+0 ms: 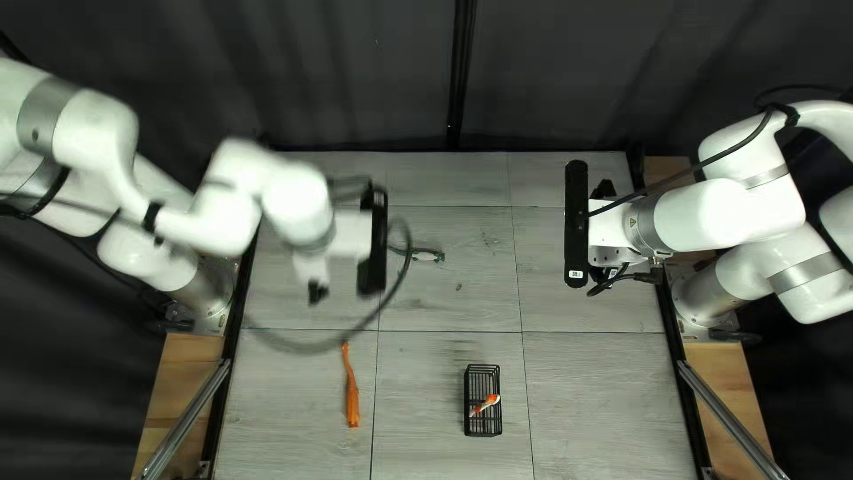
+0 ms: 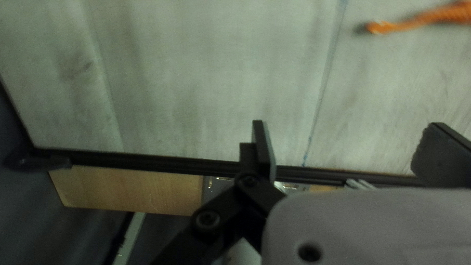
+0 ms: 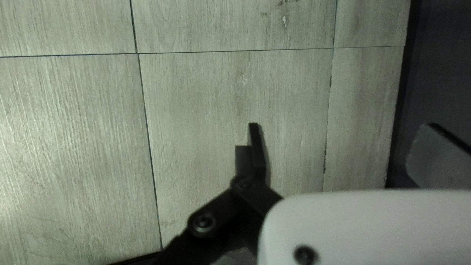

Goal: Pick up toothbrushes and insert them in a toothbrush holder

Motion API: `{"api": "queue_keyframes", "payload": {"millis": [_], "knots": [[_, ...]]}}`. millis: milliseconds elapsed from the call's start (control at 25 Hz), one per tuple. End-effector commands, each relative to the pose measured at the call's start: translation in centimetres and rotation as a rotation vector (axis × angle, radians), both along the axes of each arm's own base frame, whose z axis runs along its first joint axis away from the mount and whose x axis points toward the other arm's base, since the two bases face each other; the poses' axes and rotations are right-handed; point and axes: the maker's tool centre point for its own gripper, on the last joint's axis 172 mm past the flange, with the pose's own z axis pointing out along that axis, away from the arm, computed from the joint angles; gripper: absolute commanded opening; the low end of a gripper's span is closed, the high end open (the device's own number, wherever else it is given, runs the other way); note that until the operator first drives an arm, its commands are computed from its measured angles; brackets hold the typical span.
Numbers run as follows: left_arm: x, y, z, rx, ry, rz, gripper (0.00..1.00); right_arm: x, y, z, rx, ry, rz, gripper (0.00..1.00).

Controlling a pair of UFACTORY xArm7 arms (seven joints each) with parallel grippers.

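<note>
1. hovering, fingers spread: left gripper (image 1: pixel 317 292), right gripper (image 1: pixel 604 188).
2. orange toothbrush (image 1: pixel 352 396) lies left of the black basket (image 1: pixel 467 391); an orange-and-white brush (image 1: pixel 487 404) is inside.
3. greenish toothbrush (image 1: pixel 430 256) lies beyond, partly behind a cable (image 1: pixel 410 242).

Ahead of the left gripper's (image 1: pixel 317 292) parted fingers (image 2: pixel 265 149) lies an orange toothbrush (image 2: pixel 434 17) (its head end, probably).

Grey wood-look table (image 1: pixel 595 400) w/ dark seams & a few smudges. Near side: orange toothbrush (image 1: pixel 352 396), lengthwise, L of black wire holder (image 1: pixel 482 368) in top left view. Farther back: greenish toothbrush (image 1: pixel 430 256), approx. crosswise, partly hidden.
</note>
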Motion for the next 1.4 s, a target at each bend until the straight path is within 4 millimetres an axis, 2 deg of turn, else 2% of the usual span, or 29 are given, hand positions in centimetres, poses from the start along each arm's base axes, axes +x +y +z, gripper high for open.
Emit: {"api": "queue_keyframes", "payload": {"millis": [40,80,120,200,440,520,600,640,800,840,1000,1040,1360,1400], "knots": [[0.3,7.5,-1.1,-0.003,-0.019,0.133,1.0,0.0,0.0,0.0,0.0,0.0,0.0,1.0],[0.0,8.5,-1.4,-0.006,-0.022,0.148,1.0,0.0,0.0,0.0,0.0,0.0,0.0,1.0],[-0.9,10.4,-1.8,-0.012,-0.03,0.176,1.0,0.0,0.0,0.0,0.0,0.0,0.0,1.0],[-2.3,11.6,-2.0,-0.023,-0.042,0.208,1.0,0.0,0.0,0.0,0.0,0.0,0.0,1.0],[-2.3,11.6,-2.0,-0.023,-0.042,0.208,1.0,0.0,0.0,0.0,0.0,0.0,0.0,1.0],[-2.3,11.6,-2.0,-0.023,-0.042,0.208,1.0,0.4,-0.1,-1.6,-0.005,0.015,-0.005,1.0],[-2.3,11.6,-2.0,-0.023,-0.042,0.208,1.0,1.3,0.5,-2.1,0.011,0.02,-0.013,1.0],[-2.3,11.6,-2.0,-0.023,-0.042,0.208,1.0,2.0,1.4,-2.0,0.026,0.019,-0.019,1.0],[-2.3,11.6,-2.0,-0.023,-0.042,0.208,1.0,2.5,4.8,-0.2,0.097,-0.014,-0.008,1.0],[-2.3,11.6,-2.0,-0.023,-0.042,0.208,1.0,2.6,6.1,-0.2,0.141,-0.028,0.0,1.0],[-2.3,11.6,-2.0,-0.023,-0.042,0.208,1.0,3.0,9.0,-1.0,0.268,-0.065,0.006,1.0],[-2.3,11.6,-2.0,-0.023,-0.042,0.208,1.0,2.4,8.7,-0.9,0.326,-0.059,-0.035,1.0],[-2.3,11.6,-2.0,-0.023,-0.042,0.208,1.0,2.4,8.7,-0.9,0.326,-0.059,-0.035,1.0],[-2.3,11.6,-2.0,-0.023,-0.042,0.208,1.0,2.6,9.2,-1.6,0.309,-0.054,-0.015,1.0]]}}
